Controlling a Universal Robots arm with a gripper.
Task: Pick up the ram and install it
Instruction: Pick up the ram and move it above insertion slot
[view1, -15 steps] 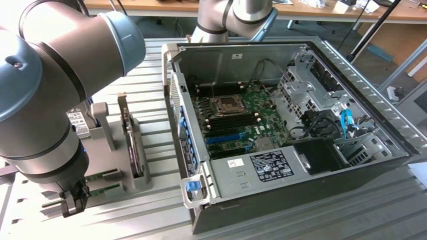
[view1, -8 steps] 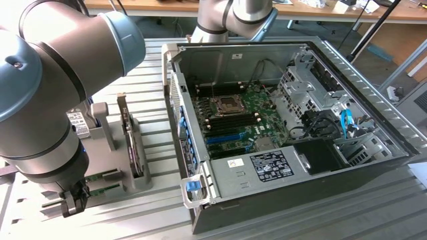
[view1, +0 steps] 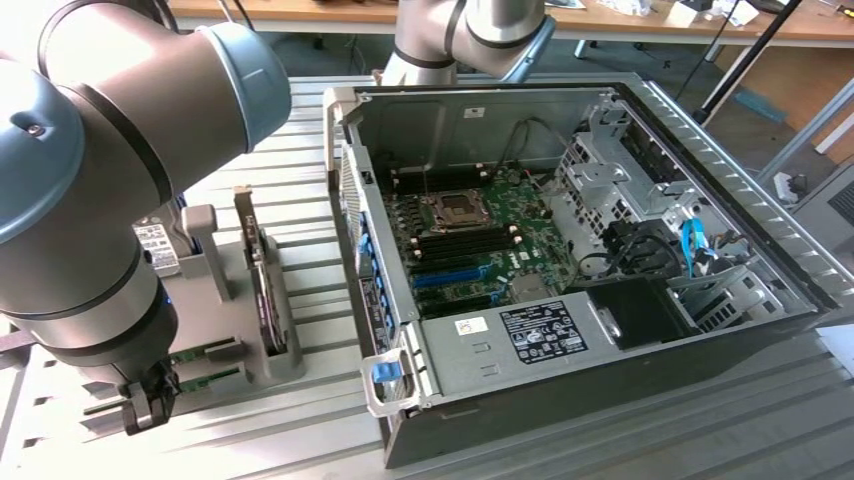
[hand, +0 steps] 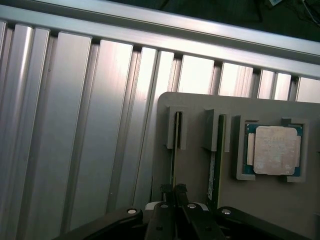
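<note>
Two green ram sticks stand on edge in slots of a grey holder (hand: 195, 105). My gripper (hand: 173, 190) is down over the nearer stick, the ram (hand: 173, 167), with its black fingertips pressed against both faces of the ram's top edge. The stick still sits in its slot. The second stick (hand: 214, 165) stands untouched in the neighbouring slot. In the exterior view, my gripper (view1: 144, 405) hangs at the holder's near end at that view's lower left, beside the green board edges (view1: 211, 351).
A CPU (hand: 274, 150) lies in a recess of the holder next to the second stick. A dark expansion card (view1: 260, 290) and a hard drive (view1: 158, 245) stand upright in the holder. The open PC case (view1: 400, 395) with its motherboard (view1: 467, 240) lies at the exterior view's right, on the ribbed aluminium table (hand: 75, 125).
</note>
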